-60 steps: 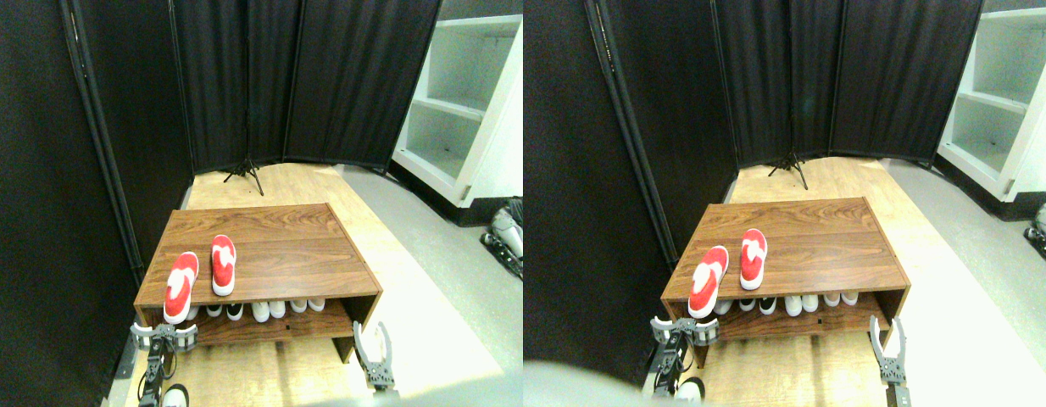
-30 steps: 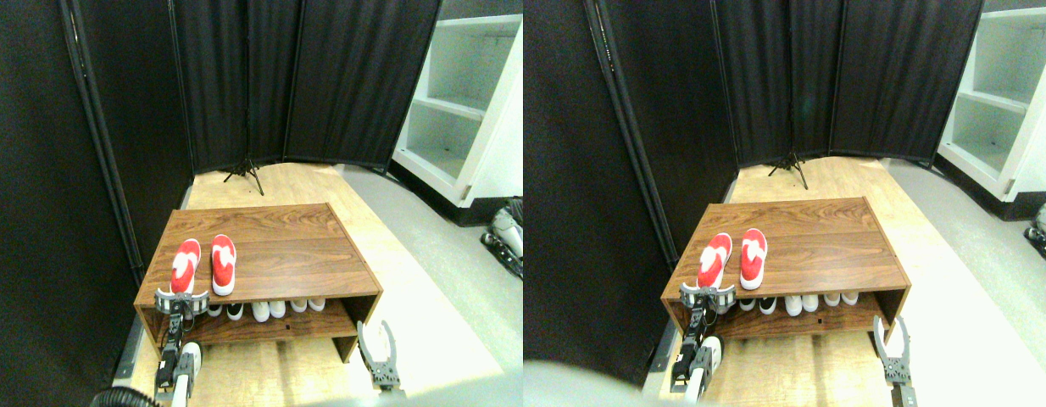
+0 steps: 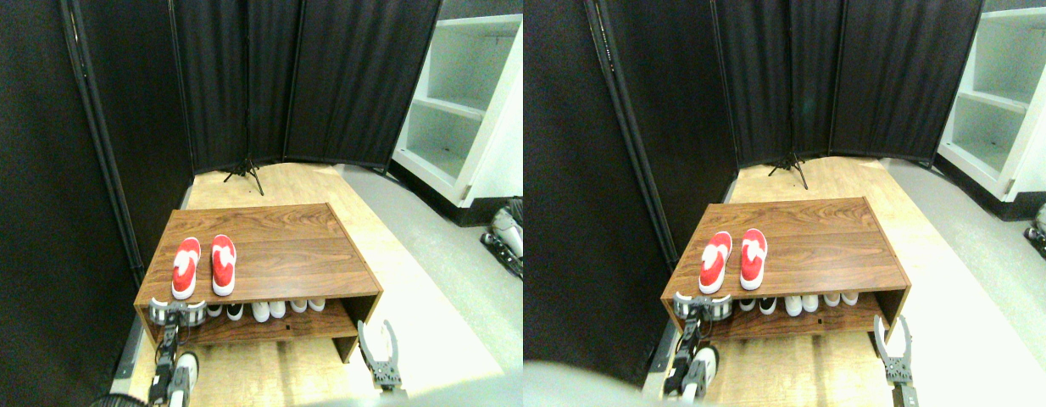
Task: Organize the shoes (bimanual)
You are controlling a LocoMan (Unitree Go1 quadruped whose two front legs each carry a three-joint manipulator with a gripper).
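Both red shoes [image 3: 203, 266] lie side by side, long axes front-to-back, on the left of the wooden rack top [image 3: 303, 254]; left gripper [image 3: 177, 311], spread, sits just below their heels, farther away than the spread right gripper [image 3: 377, 346]

The table [image 3: 260, 254] top lies bare right of the shoes [image 3: 203, 266], while a black curtain [image 3: 57, 170] stands close along its left side.

Lab test corner; black curtain screens [image 3: 353, 76]; tripod [image 3: 245, 174]; white shelving [image 3: 464, 102]
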